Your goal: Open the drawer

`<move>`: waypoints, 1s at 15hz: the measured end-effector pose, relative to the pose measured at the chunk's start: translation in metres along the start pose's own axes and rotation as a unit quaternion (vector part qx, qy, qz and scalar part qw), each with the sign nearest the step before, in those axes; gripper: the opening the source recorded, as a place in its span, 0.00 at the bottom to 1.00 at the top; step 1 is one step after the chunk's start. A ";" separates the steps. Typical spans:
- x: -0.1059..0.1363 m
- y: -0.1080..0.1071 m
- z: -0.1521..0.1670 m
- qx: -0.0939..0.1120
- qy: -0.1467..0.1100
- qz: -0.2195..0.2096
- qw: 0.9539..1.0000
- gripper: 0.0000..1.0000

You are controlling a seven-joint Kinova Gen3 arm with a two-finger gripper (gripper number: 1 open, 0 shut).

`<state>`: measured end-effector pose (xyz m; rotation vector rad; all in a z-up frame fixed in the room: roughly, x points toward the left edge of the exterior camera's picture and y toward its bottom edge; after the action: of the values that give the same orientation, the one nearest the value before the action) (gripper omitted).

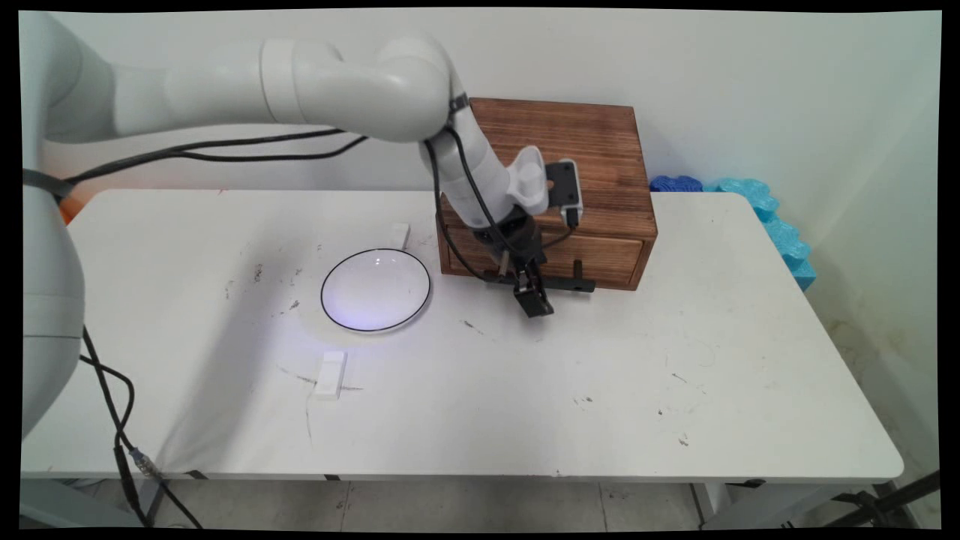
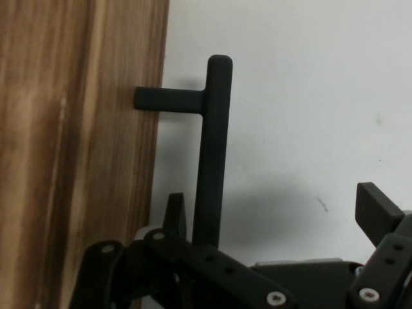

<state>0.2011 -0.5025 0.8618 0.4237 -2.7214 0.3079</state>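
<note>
Our gripper (image 1: 534,298) hangs at the black bar handle (image 2: 212,154) of the wooden drawer box (image 1: 570,150), fingers (image 2: 380,212) spread wide, the bar between them, nothing clenched. We judge centring on the bar matters before closing. The white plate (image 1: 375,289) lies well apart; the table (image 1: 637,390) in front offers bare room.

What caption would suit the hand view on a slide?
Open gripper straddling the black bar handle of a wooden drawer box, white table behind.
</note>
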 end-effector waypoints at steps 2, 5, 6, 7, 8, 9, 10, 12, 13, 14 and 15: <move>0.000 0.000 0.009 -0.001 -0.004 0.006 1.000 1.00; 0.001 0.000 0.024 -0.002 -0.009 0.016 1.000 1.00; 0.001 0.000 0.027 -0.002 -0.010 0.019 1.000 1.00; 0.002 0.000 0.032 -0.002 -0.011 0.022 1.000 1.00; 0.001 0.000 0.035 -0.003 -0.013 0.024 1.000 1.00; 0.002 0.000 0.038 -0.003 -0.014 0.026 1.000 1.00; 0.001 0.000 0.040 -0.003 -0.015 0.028 0.999 1.00; 0.001 0.001 0.045 -0.004 -0.017 0.032 0.999 1.00; 0.001 0.002 0.047 -0.005 -0.019 0.034 0.999 1.00; 0.002 0.003 0.049 -0.006 -0.020 0.035 0.999 1.00; 0.002 0.004 0.051 -0.008 -0.021 0.037 0.999 1.00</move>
<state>0.1820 -0.5130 0.8158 0.3298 -2.7824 0.3013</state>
